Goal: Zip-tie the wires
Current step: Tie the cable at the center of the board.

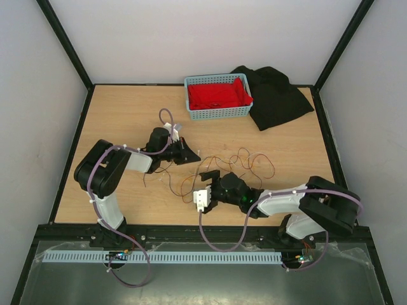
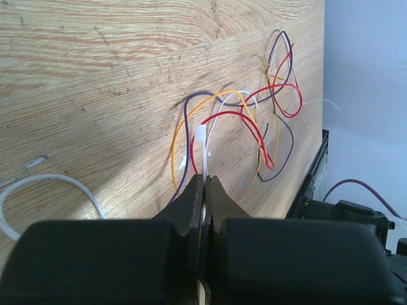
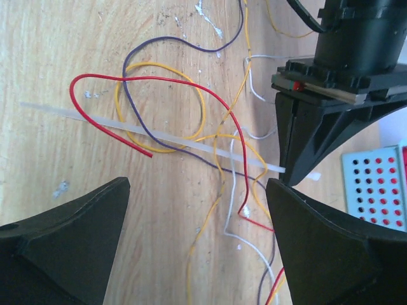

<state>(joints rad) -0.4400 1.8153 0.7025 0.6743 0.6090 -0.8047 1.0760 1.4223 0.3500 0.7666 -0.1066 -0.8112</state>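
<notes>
The wires (image 1: 240,162) lie in a loose tangle of red, yellow, purple and white strands on the wooden table between my two grippers. My left gripper (image 1: 186,154) is shut on the zip tie (image 2: 201,138), whose head sticks out just past the fingertips (image 2: 191,194) towards the wires (image 2: 254,114). In the right wrist view the zip tie (image 3: 159,136) runs as a straight whitish strip across the wires (image 3: 191,95) to the left gripper (image 3: 304,143). My right gripper (image 3: 197,235) is open and empty, low over the strands, straddling some of them.
A blue basket (image 1: 218,113) with a red cloth stands at the back centre, and shows at the right edge of the right wrist view (image 3: 375,184). A black cloth (image 1: 276,95) lies beside it. A white curved strand (image 2: 57,181) lies left of the left gripper.
</notes>
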